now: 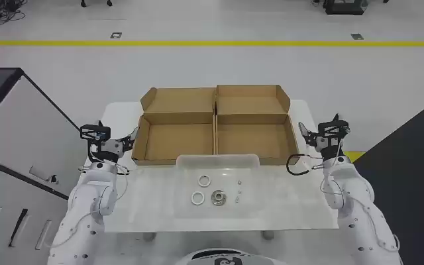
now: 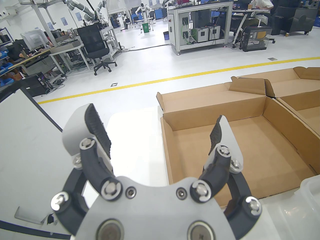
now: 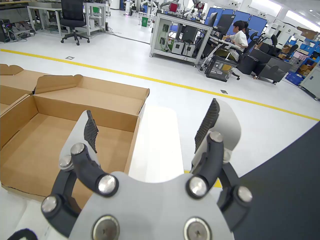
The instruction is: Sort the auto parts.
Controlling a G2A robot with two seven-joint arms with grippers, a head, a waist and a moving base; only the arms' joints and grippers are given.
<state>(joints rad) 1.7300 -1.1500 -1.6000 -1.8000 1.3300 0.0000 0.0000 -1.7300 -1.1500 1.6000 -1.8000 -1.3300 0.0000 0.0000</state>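
The left gripper (image 2: 155, 116) is hovering with its fingers spread apart, gripping nothing, beside the left box (image 1: 177, 142). The right gripper (image 3: 151, 107) is doing likewise beside the right box (image 1: 255, 140). Closest in, a clear tray (image 1: 218, 159) is holding two white rings (image 1: 205, 179), a metal disc (image 1: 218, 197) and tiny bits (image 1: 238, 192) too small to identify. Beyond it, both boxes are showing bare cardboard floors.
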